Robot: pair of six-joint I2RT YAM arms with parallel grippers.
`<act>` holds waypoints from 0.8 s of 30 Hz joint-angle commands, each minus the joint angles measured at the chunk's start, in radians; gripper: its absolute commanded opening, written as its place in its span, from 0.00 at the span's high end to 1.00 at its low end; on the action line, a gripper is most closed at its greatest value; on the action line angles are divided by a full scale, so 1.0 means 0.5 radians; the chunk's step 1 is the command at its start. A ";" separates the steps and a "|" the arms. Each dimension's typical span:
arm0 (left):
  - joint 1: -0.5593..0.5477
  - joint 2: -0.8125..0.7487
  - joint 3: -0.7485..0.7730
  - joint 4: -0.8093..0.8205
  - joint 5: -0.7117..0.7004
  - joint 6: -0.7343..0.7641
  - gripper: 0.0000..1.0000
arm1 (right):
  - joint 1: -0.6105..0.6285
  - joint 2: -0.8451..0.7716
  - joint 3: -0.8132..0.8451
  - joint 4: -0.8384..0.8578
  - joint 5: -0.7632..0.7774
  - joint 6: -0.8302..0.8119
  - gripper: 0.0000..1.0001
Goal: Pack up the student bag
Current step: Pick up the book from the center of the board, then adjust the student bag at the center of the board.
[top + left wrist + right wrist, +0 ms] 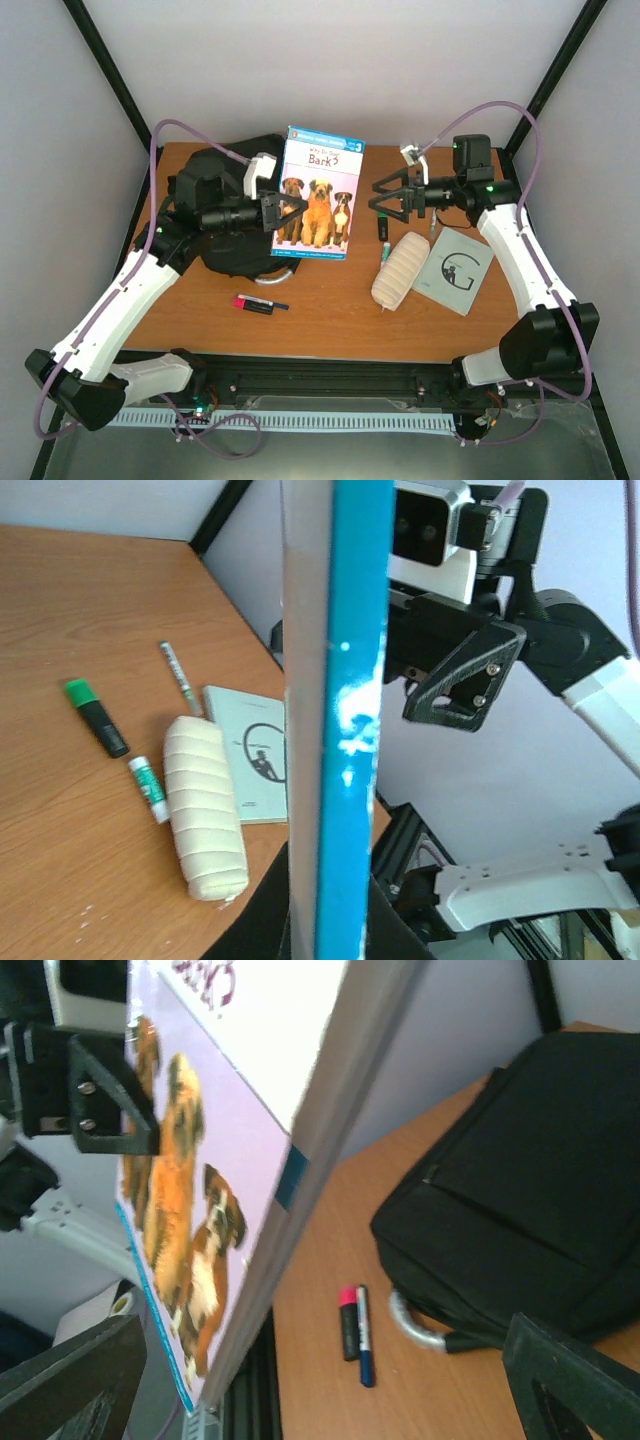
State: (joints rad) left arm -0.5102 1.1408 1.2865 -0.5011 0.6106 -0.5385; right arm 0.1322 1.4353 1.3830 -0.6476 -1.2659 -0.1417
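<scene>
Black fabric marks the student bag [222,255], which lies flat in the upper left of the top view, partly under the left arm. The right wrist view shows it at the right of the frame with a grey loop handle [412,1326] at its near edge, a detail the top view also shows.

The book [320,195] with three dogs on its cover is at the centre top of the overhead picture. The left gripper [298,208] is pinched onto its left edge, holding it clear of the wooden table [330,320]. The left wrist view shows only its blue spine, edge on.

The right gripper [378,200] sits just right of the book, apart from it, jaws spread wide. Its fingers [70,1380] fill the two bottom corners of its own view.

At right of centre overhead lie a grey booklet [455,270] and, touching it, a cream ribbed pouch [398,270].

The left wrist camera separates the small items best: a green-capped highlighter [97,717], a glue stick [147,785] just beside the pouch, and a thin pen [180,677].

Two markers [262,303], one pink-capped and one blue, lie side by side near the table's front edge, close to the bag.
</scene>
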 commanded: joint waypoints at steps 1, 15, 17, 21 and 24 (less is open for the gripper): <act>0.011 -0.011 0.036 0.301 0.272 -0.094 0.99 | 0.167 -0.084 0.043 0.150 -0.115 0.103 0.00; 0.011 0.026 0.031 0.470 0.241 -0.110 0.99 | 0.458 0.009 0.174 0.204 -0.408 0.261 0.00; 0.013 0.029 0.032 0.440 0.196 -0.083 0.99 | 0.463 0.000 0.227 0.002 -0.492 0.099 0.02; 0.014 0.031 0.004 0.442 0.149 -0.068 0.99 | 0.461 -0.016 0.265 -0.201 -0.637 -0.039 0.07; 0.014 0.034 -0.018 0.442 0.088 -0.064 0.99 | 0.463 -0.026 0.291 -0.254 -0.641 -0.041 0.10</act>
State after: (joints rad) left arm -0.5083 1.1572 1.2755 -0.3119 0.7029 -0.5968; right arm 0.3527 1.4494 1.4960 -0.6857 -1.4899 -0.1108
